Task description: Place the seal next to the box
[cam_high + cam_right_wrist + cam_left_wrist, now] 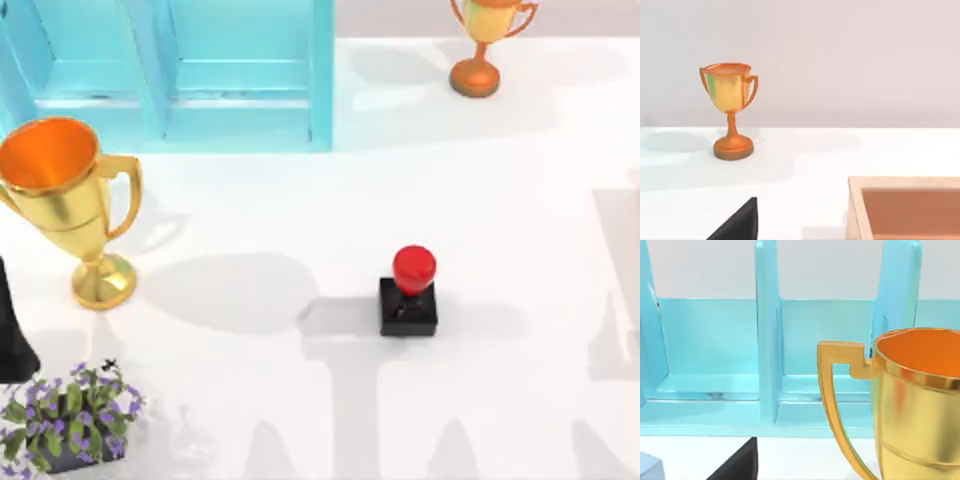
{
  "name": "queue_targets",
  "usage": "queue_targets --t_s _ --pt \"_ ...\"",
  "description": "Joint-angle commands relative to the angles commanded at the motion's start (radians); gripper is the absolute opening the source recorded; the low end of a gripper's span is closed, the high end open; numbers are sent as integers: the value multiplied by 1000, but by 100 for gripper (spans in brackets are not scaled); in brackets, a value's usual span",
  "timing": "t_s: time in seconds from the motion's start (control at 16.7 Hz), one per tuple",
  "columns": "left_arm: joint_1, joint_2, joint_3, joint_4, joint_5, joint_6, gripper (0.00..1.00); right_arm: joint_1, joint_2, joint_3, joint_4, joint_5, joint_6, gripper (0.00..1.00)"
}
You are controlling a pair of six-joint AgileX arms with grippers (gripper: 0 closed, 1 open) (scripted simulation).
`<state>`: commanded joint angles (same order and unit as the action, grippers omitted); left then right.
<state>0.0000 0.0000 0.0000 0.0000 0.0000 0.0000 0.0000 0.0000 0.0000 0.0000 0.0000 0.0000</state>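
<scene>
Right now the seal [410, 295], a black square block with a glossy red round knob, stands upright on the white table [500, 200], right of centre. Whether either gripper is released or clenched, I cannot tell. A large gold trophy [70, 205] stands well apart at left, before a light-blue rack [200, 90]. A tan open box [907, 207] lies near the right wrist camera.

Two trophies [70, 205] [485, 45], shelf [200, 75], plant [70, 415]
</scene>
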Motion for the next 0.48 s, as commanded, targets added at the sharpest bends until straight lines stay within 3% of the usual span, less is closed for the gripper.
queue_targets --t_s 0.24,0.48 --pt "0 0 0 0 0 0 100 9 30 28 -19 0 7 100" --pt "0 0 0 0 0 0 100 58 201 184 -132 6 54 100"
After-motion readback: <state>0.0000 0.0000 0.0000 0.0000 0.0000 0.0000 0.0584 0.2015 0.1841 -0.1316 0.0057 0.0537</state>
